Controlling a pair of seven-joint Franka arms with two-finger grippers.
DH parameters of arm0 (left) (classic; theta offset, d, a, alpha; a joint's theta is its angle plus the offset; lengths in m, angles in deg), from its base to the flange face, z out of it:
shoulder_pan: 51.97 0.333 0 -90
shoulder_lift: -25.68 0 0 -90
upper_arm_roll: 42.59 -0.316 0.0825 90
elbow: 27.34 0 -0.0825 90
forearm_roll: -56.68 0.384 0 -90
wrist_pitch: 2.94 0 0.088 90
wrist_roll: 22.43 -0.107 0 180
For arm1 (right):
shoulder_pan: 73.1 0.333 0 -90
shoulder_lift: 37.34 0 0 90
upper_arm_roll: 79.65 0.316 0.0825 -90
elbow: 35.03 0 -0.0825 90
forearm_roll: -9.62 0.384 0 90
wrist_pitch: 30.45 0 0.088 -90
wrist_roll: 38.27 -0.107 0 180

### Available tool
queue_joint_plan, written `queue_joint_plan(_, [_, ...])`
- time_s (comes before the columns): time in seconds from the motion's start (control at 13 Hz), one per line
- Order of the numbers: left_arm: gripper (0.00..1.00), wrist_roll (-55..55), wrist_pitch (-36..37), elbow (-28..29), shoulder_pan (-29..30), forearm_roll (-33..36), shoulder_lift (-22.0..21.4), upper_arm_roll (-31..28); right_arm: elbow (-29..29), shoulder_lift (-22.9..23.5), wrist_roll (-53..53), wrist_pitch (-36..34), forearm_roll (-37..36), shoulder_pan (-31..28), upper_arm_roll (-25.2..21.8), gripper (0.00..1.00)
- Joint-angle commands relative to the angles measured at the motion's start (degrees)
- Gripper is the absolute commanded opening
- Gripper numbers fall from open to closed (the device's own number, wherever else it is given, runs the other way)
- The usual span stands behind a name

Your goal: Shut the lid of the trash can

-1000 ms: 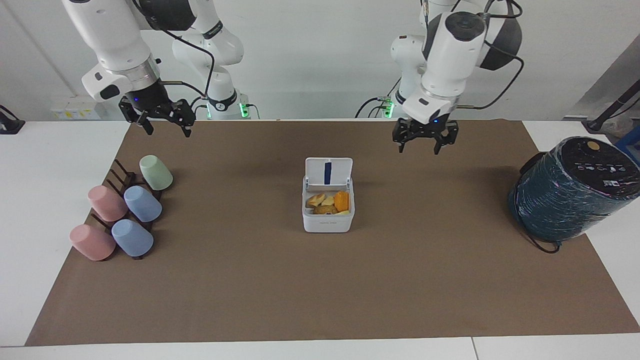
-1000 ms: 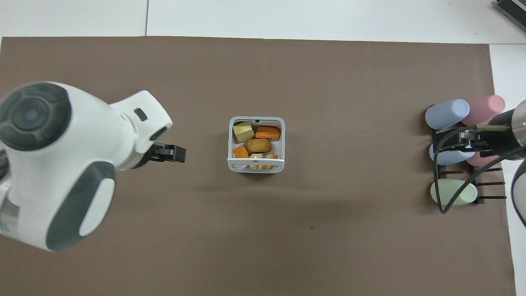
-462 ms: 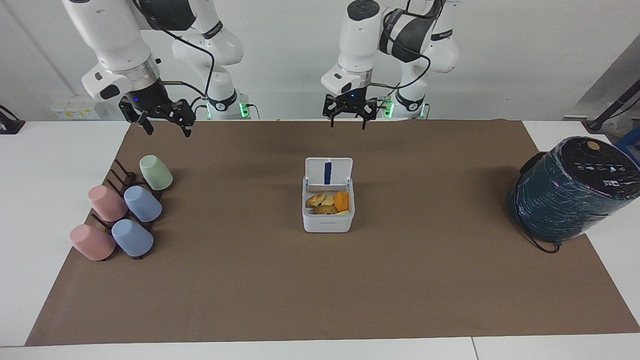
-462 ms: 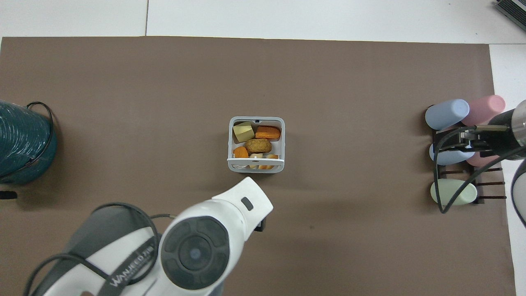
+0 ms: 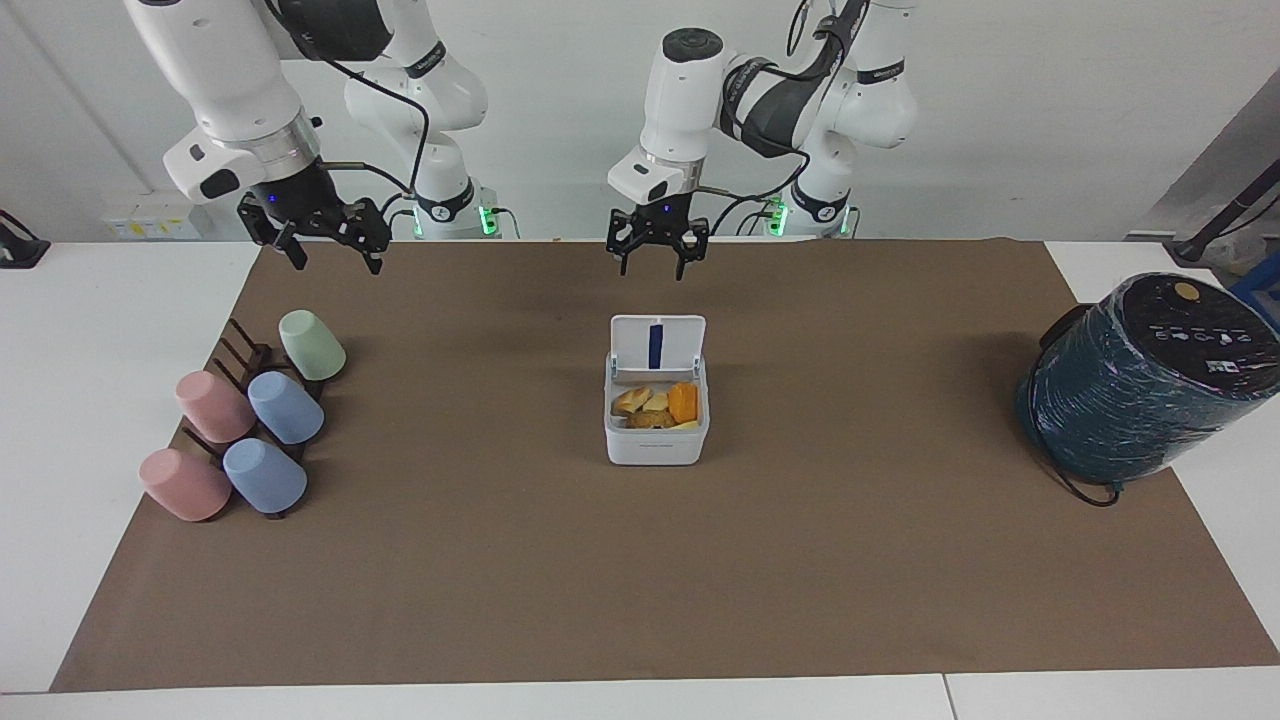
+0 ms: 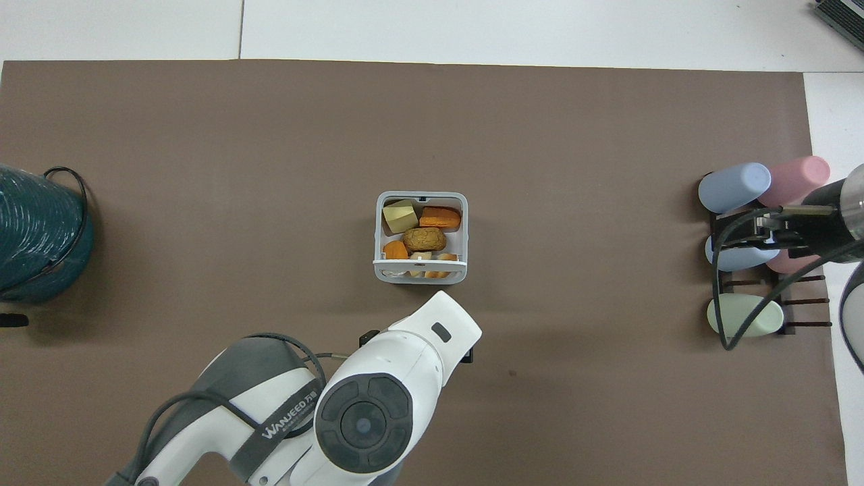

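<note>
The trash can [image 5: 655,440] is a small white box in the middle of the brown mat, holding several food pieces [image 6: 424,237]. Its lid [image 5: 657,345] stands upright on the edge nearest the robots, its blue strip showing. In the overhead view the lid [image 6: 420,270] is seen edge-on. My left gripper [image 5: 656,264] is open and hangs in the air over bare mat near the robots' edge, in line with the lid and apart from it. In the overhead view its own wrist hides it. My right gripper [image 5: 337,262] is open and waits over the cup rack.
A large dark teal wrapped cylinder [image 5: 1140,385] stands at the left arm's end of the table and also shows in the overhead view [image 6: 37,236]. A dark rack with several pastel cups [image 5: 250,430] lies at the right arm's end.
My left arm has swung from the teal cylinder's side to the middle, now over the mat in line with the lid. The lid and the right arm have not moved.
</note>
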Motion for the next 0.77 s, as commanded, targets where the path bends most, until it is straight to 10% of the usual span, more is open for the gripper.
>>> queue_joint_plan(0.0, [0.44,2.0,-9.4,0.3,1.1,-1.7,3.3,0.1,1.3,-1.3,1.5,-0.1,-0.1,-0.7,0.3,1.00])
queue_joint_plan(0.23, [0.23,2.4,-14.5,-0.7,3.7,-2.9,5.1,0.1,1.3,-1.3,1.5,0.0,-0.1,-0.7,0.3,1.00])
queue_joint_plan(0.69, [0.17,2.0,-19.8,-7.5,8.6,-3.9,12.2,0.1,1.3,-1.3,1.5,-0.1,-0.1,-0.7,0.2,1.00])
